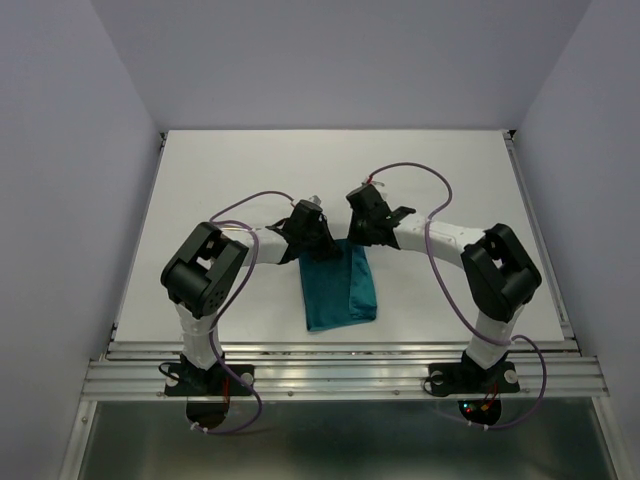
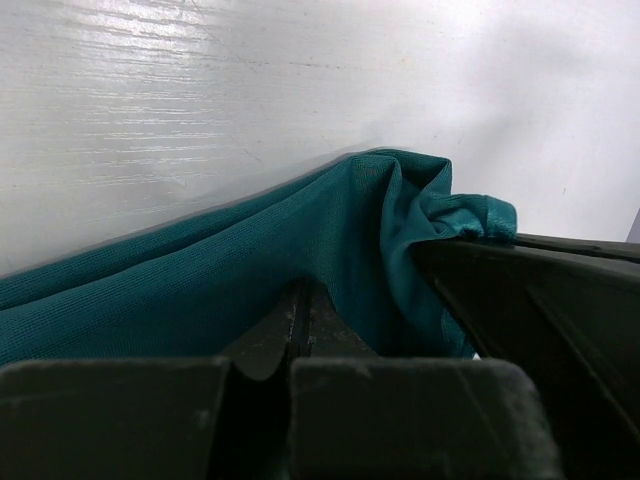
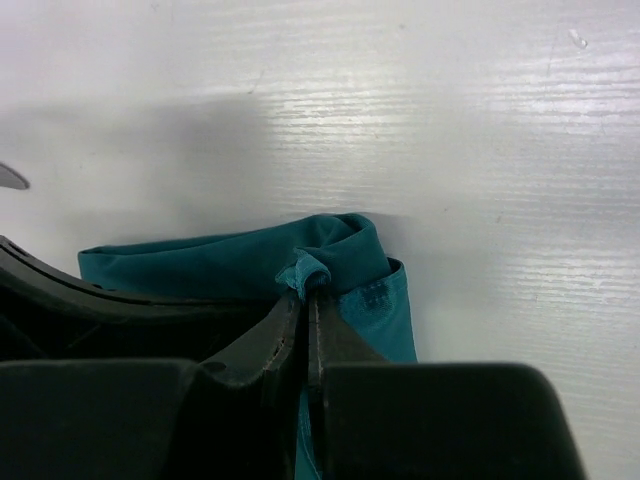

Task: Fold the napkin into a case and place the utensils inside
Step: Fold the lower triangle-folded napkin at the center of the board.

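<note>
The teal napkin (image 1: 338, 290) lies folded into a broad rectangle on the white table, between the two arms. My left gripper (image 1: 322, 250) is near the middle of its far edge, with its fingers pressed together in the cloth (image 2: 200, 280). My right gripper (image 1: 358, 240) is at the far right corner, shut on a bunched hem of the napkin (image 3: 308, 270). In the left wrist view the right gripper's finger (image 2: 540, 290) shows with cloth gathered at its tip. A grey part of the left gripper shows at the left edge of the right wrist view. The utensils are hidden.
The white table (image 1: 200, 200) has raised rails along its left and right sides and a metal frame at the near edge. Purple cables loop over both arms. Grey walls surround the table.
</note>
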You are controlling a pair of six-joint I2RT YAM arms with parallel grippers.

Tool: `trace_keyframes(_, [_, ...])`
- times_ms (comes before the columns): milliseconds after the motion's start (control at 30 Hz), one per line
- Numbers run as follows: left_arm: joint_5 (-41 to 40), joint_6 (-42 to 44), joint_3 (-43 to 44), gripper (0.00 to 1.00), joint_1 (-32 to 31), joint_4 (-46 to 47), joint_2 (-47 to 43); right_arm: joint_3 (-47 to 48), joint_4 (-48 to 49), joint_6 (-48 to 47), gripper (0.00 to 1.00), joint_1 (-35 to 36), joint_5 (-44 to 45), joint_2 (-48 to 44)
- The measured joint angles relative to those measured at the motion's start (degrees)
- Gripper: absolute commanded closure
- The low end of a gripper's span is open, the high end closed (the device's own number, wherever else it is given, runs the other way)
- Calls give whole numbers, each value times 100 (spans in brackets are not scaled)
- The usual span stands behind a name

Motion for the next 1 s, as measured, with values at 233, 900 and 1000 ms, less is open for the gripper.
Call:
trace_keyframes(233, [-2,0,0,100,0,9,0,181,11,0,96,48,-4,129])
trace_keyframes(900, [-2,2,0,100,0,9,0,173,37,33,54,105,-50,509])
trace_keyframes(1000, [0,2,0,100,0,7,0,173,33,20,47,111,-90,492])
